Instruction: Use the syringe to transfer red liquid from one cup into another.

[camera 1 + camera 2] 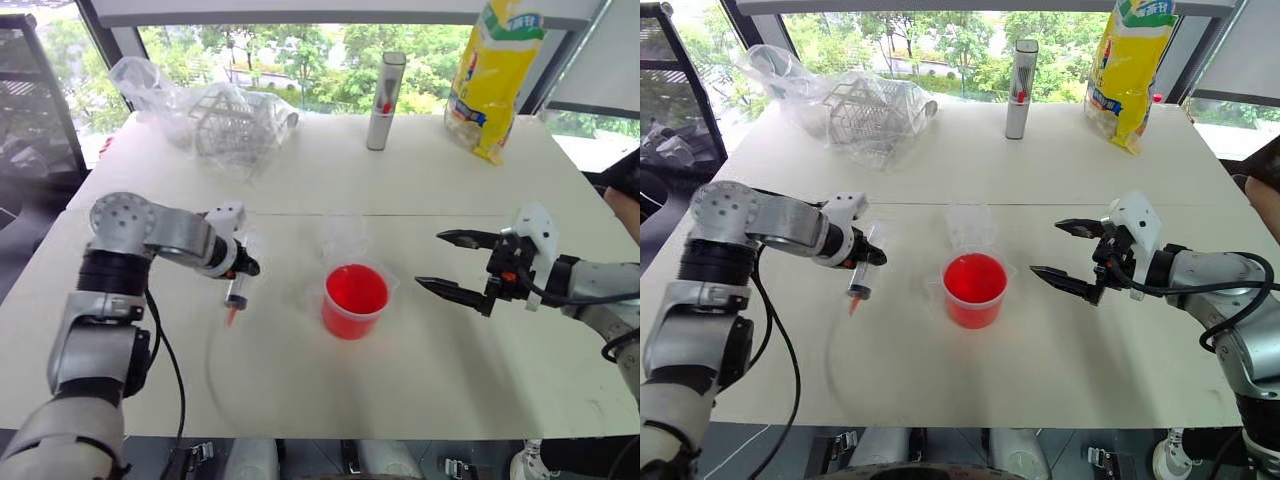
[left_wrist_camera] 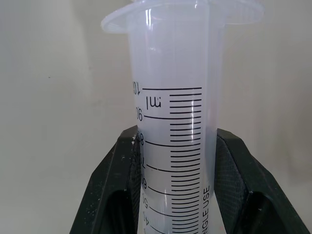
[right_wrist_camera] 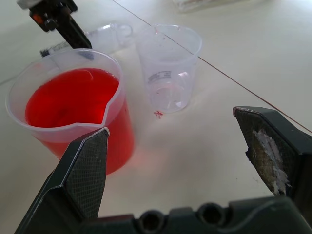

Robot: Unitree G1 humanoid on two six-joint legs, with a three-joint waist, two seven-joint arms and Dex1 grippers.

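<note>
white table (image 1: 420, 190) (bagged rack (image 1: 235, 115) behind)

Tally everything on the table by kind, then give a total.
Clear cups: 2, the beaker of red liquid and the small empty cup
Syringe: 1
Grey tube: 1
Yellow bag: 1
Plastic-wrapped rack: 1
Total: 6

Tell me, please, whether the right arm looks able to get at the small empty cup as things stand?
Probably yes. The right pincer is open and holds nothing, and bare table lies between it and the small cup. The beaker of red liquid stands nearer the robot, beside that path, so it should stay clear.
</note>
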